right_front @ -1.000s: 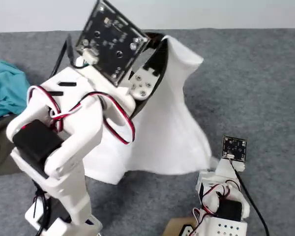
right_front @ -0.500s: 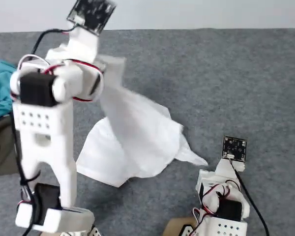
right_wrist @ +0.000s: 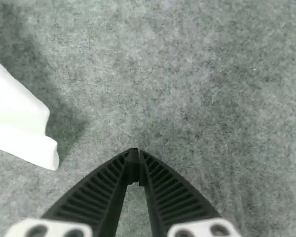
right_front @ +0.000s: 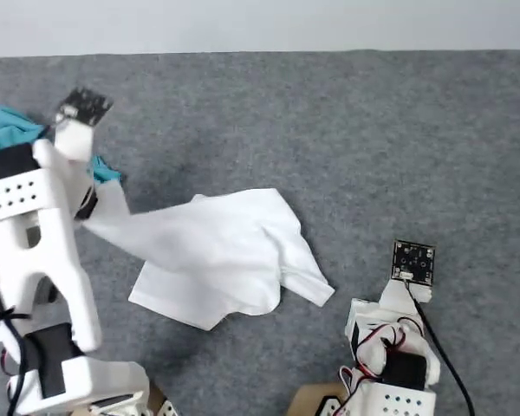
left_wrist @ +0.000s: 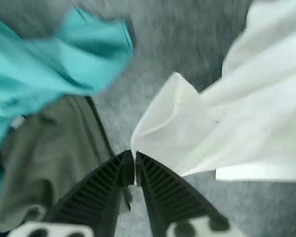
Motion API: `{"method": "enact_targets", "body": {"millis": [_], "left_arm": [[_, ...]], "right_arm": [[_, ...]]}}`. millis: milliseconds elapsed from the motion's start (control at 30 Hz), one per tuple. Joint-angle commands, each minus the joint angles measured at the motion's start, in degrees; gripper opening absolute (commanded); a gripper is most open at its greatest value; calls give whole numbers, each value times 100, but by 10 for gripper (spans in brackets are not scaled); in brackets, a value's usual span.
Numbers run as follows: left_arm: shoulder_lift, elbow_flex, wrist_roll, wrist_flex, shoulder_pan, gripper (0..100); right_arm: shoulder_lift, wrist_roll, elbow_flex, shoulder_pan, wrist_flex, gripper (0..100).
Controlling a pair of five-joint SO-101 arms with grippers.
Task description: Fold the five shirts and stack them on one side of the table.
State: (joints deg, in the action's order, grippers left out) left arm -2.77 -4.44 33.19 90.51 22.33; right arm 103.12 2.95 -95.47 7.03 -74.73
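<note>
A white shirt [right_front: 225, 251] lies loosely spread in the middle of the grey table, one corner pulled out toward the left. My left gripper [right_front: 88, 211] is shut on that corner [left_wrist: 167, 123], low at the table's left side, its jaws pinched together [left_wrist: 134, 170]. Just beyond it lie a teal shirt [left_wrist: 54, 64] and a dark olive shirt [left_wrist: 44, 158]. My right gripper [right_wrist: 138, 168] is shut with nothing in it, hovering over bare carpet near a sleeve of the white shirt [right_wrist: 19, 133]. The right arm [right_front: 390, 347] sits folded at the front right.
The teal shirt [right_front: 9, 130] is bunched at the far left edge, partly behind the left arm [right_front: 35, 225]. Grey carpet [right_front: 399, 139] covers the table; its right half and back are open. A brown patch [right_front: 312, 400] shows at the front edge.
The left arm swung down from high over the back of the table to the left, dragging the white shirt. The shirt dropped from hanging to lying flat. The right arm kept still.
</note>
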Motion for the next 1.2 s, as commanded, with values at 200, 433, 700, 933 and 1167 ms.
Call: {"method": "enact_targets", "body": {"millis": [200, 433, 700, 933, 1167], "left_arm": [[-185, -435, 923, -53, 668, 2], [-193, -136, 1837, 536, 1213, 13], [-193, 734, 1925, 993, 1398, 128], [-730, 848, 1925, 993, 1371, 140], [-1881, 848, 1626, 985, 1336, 137]], "right_arm": [[84, -35, -97, 40, -4, 11], [84, -35, -97, 31, -4, 11], [84, -18, -97, 22, 57, 12], [84, -18, -97, -418, 92, 13], [84, -44, -53, -910, 66, 13]]}}
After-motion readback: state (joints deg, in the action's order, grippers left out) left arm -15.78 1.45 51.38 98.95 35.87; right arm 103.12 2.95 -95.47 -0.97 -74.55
